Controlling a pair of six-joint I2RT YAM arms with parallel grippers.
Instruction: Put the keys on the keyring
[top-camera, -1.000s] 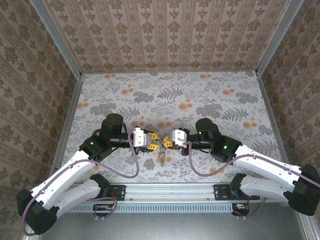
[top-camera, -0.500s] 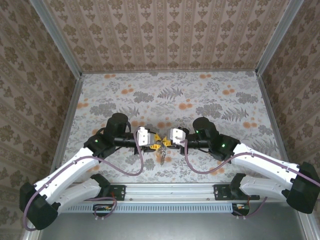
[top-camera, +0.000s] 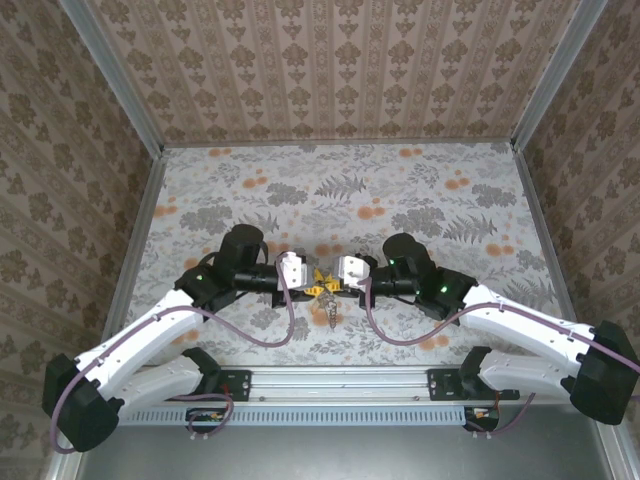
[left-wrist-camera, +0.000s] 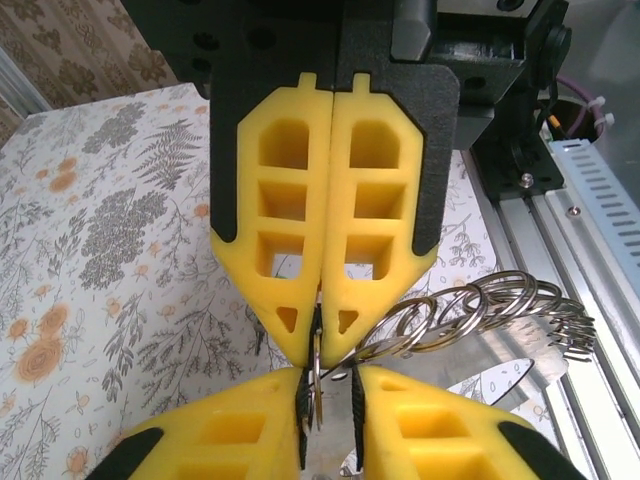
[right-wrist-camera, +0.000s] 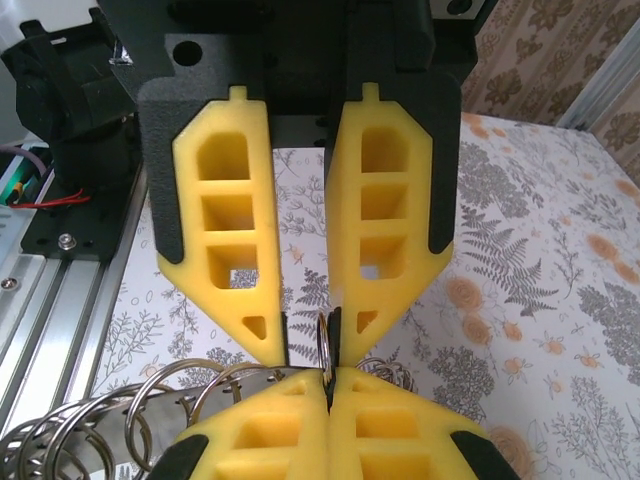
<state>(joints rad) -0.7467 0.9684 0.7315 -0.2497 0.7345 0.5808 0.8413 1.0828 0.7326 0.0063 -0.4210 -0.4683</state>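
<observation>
My right gripper pinched tight on thin silvery metal keyring loop; my left gripper tips slightly apart, loop edge between them, silvery ring chain hanging beside

A: Can you make out the keyring from above?
B: Barely. It's too small, maybe a chain, mid-frame.
A: And the right wrist view?
B: Its coils run off the lower-left edge.
</observation>
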